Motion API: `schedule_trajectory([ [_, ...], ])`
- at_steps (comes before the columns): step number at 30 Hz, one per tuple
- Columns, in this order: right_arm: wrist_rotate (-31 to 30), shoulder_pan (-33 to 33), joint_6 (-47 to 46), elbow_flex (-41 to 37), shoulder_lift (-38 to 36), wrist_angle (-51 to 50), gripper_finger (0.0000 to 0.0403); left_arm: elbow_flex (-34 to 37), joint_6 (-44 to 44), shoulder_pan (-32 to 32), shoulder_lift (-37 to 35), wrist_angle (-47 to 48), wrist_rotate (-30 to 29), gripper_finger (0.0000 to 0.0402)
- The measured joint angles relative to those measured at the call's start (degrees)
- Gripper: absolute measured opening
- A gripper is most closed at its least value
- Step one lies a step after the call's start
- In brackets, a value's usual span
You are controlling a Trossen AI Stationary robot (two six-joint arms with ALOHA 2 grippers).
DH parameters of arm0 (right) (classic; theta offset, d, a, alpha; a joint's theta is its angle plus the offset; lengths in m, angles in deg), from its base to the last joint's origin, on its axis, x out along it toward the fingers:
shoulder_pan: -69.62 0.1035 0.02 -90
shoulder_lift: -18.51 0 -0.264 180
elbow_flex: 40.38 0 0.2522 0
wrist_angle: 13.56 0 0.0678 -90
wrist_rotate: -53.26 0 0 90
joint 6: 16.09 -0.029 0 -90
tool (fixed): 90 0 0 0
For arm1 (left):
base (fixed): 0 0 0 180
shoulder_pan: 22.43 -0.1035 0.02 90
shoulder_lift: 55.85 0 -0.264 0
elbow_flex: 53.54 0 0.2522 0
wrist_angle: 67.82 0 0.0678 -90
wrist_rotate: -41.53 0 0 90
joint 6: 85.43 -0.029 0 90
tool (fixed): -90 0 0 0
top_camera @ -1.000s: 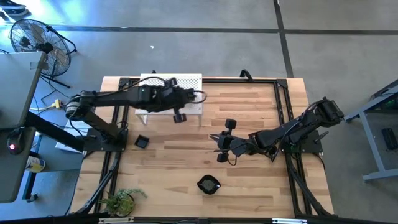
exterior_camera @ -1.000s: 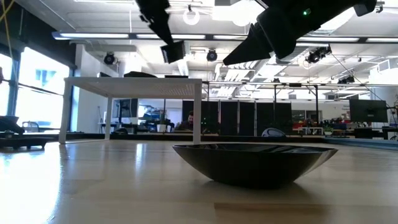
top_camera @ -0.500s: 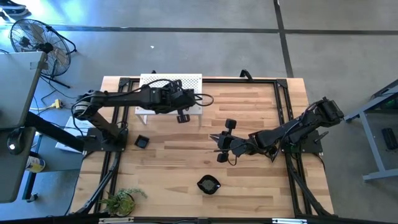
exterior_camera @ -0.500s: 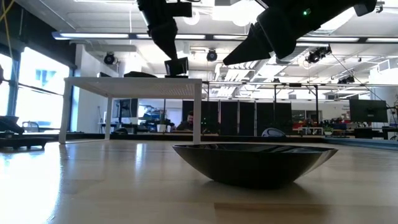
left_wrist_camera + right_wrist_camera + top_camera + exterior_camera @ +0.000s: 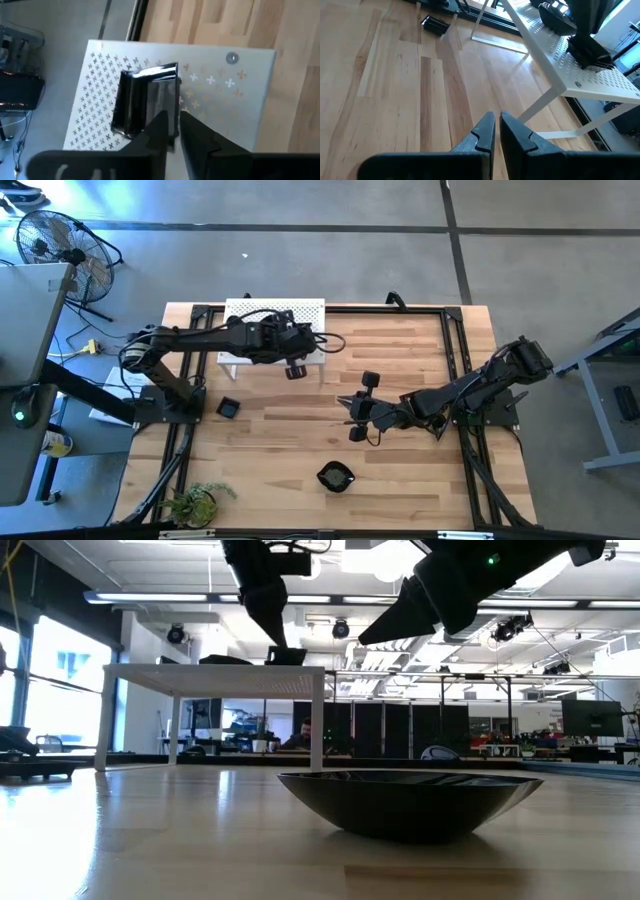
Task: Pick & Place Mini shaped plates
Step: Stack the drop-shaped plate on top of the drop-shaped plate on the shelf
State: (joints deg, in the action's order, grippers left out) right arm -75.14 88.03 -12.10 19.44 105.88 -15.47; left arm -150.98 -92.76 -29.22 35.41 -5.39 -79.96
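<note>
Fingers of the left gripper (image 5: 175,131) sit on the near rim of a small glossy black square plate (image 5: 145,100), which rests on the white perforated board (image 5: 220,95), a raised platform on thin legs at the far left of the wooden desk (image 5: 400,360). From the wrist view the gap between them looks narrow, and I cannot tell whether they still pinch the rim or have just let go. That doubt is the main risk: if the arm lifts away while one pad clings to the glossy edge, the plate could tip, skid across the board, or drop over its front edge, since in the low view it sits close to that edge (image 5: 287,657). A sideways pull could also shove it into the other dark dish (image 5: 556,15) already lying farther back on the board. The right gripper (image 5: 497,131), fingers together and holding nothing, hangs over the middle of the desk, well apart from the board. More plates wait below: a black square plate (image 5: 228,408) near the left arm's base and a black wavy round plate (image 5: 335,476) near the front edge.
</note>
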Motion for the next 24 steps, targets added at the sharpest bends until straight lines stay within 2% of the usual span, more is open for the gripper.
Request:
schedule_trajectory([
  [6, 0.92, 0.00, -0.01, 0.00, 0.00, 0.01, 0.0016, -0.04, -0.20, 0.04, -0.22, -0.03, -0.64, 0.0075],
  [12, 1.34, 0.00, 0.02, 0.00, 0.00, 0.02, 0.0016, -0.04, -0.42, -0.02, -0.66, 0.98, 1.84, 0.0079],
  [16, 1.34, 0.00, 0.00, 0.00, 0.00, 0.02, 0.0016, -0.04, -1.17, -0.02, -0.31, 2.48, 2.37, 0.0063],
  [24, 1.52, 0.00, 0.02, 0.00, 0.00, 0.02, 0.0016, -0.05, -3.22, 0.03, 0.61, 1.04, 1.38, 0.0004],
])
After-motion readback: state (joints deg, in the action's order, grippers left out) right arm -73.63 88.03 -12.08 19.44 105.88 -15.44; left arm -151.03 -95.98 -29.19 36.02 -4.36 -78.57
